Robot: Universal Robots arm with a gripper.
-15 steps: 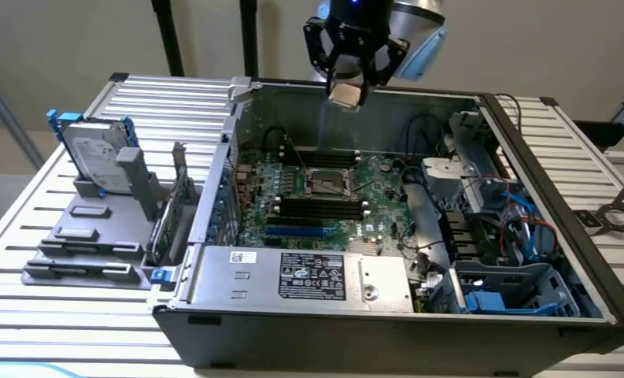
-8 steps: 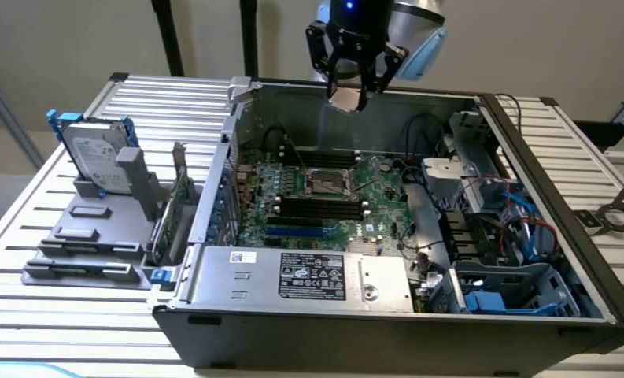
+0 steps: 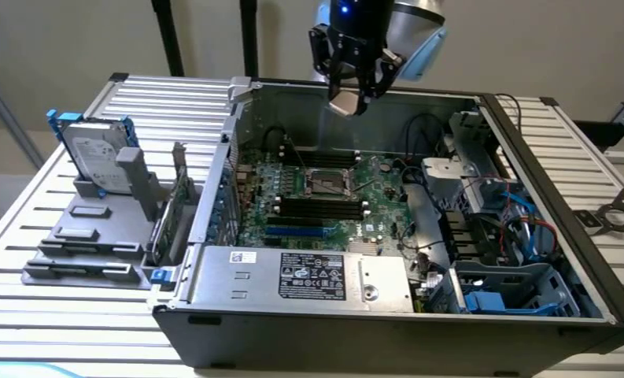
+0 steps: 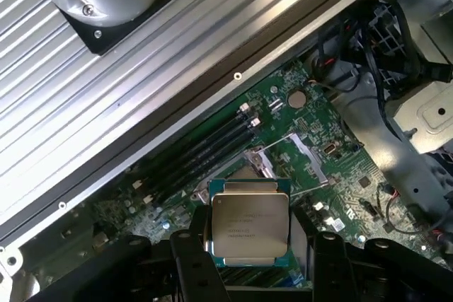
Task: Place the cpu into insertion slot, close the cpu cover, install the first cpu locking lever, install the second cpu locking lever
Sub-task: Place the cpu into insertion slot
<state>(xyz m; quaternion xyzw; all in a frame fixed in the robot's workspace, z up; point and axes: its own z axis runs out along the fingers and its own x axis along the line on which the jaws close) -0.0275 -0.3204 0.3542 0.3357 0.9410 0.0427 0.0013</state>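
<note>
My gripper [image 3: 354, 93] hangs above the motherboard in the open computer case [image 3: 217, 197], shut on the cpu [image 3: 345, 104]. In the wrist view the cpu [image 4: 250, 224] is a flat square chip with a silvery top, held level between the two black fingers [image 4: 190, 249]. The insertion slot [image 3: 327, 179] is a square socket with a dark centre on the green motherboard, well below the gripper. In the wrist view the slot [image 4: 279, 164] is partly hidden behind the chip. The thin silver cpu cover [image 4: 304, 148] shows at its rim; whether it is raised or flat I cannot tell.
Black memory slots [image 3: 317, 209] lie just in front of the socket. A silver power supply [image 3: 301, 276] fills the case's near side. Drive cages and blue cables [image 3: 522, 228] crowd the exterior view's right. A hard drive [image 3: 97, 153] stands outside the case on the slatted table.
</note>
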